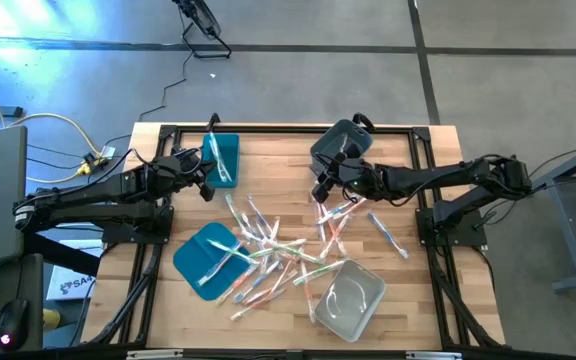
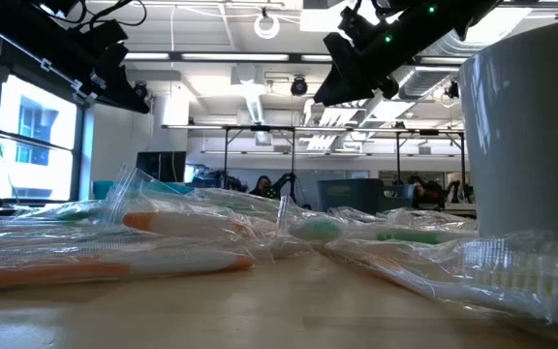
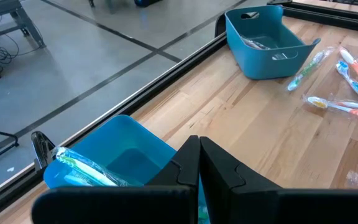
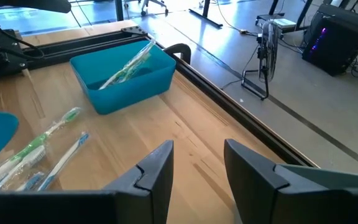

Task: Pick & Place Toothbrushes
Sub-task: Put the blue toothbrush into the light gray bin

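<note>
Wrapped toothbrushes (image 1: 273, 250) lie in a loose pile mid-table, pale with green, orange and blue parts; in the low view the toothbrushes (image 2: 182, 228) fill the foreground. A teal bin (image 1: 222, 158) at the far left holds a few green toothbrushes (image 3: 82, 169). A darker blue-grey bin (image 1: 338, 145) stands at the far middle, with one wrapped brush (image 3: 257, 42) inside. My left gripper (image 3: 199, 163) is shut and empty, above the near rim of the teal bin (image 3: 120, 152). My right gripper (image 4: 197, 165) is open and empty, hovering over bare wood near the blue-grey bin, above the pile's far right end.
Another teal bin (image 1: 206, 258) lies left of the pile, with brushes across it. A grey bin (image 1: 350, 298) sits near the front edge and looms at the right of the low view. Black frame rails (image 1: 298, 128) border the table.
</note>
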{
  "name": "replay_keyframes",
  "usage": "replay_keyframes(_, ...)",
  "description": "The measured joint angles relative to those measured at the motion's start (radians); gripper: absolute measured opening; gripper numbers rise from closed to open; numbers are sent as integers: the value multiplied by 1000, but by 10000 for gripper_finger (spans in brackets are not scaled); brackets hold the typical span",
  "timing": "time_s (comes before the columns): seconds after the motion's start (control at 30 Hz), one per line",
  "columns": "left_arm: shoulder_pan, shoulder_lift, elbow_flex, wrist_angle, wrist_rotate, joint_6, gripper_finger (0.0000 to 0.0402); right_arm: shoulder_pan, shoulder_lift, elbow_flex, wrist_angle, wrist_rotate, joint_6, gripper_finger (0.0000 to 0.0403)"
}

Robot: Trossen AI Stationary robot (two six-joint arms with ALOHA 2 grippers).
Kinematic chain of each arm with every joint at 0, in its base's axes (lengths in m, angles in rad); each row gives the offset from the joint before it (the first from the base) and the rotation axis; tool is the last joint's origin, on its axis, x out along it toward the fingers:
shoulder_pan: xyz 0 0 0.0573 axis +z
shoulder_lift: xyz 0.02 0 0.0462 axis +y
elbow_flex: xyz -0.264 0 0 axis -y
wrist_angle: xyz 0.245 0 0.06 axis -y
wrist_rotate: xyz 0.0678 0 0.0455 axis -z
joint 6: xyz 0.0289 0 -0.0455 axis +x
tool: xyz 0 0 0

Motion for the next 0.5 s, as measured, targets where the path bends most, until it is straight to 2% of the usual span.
replay_keyframes(0.33, 0, 0, 0, 0, 0, 0, 6, 3, -2, 0, -6, 0, 11, 134)
replay_keyframes(0.5, 0, 0, 0, -2, 0, 0, 6, 15, -46, 0, -71, -1, 12, 134)
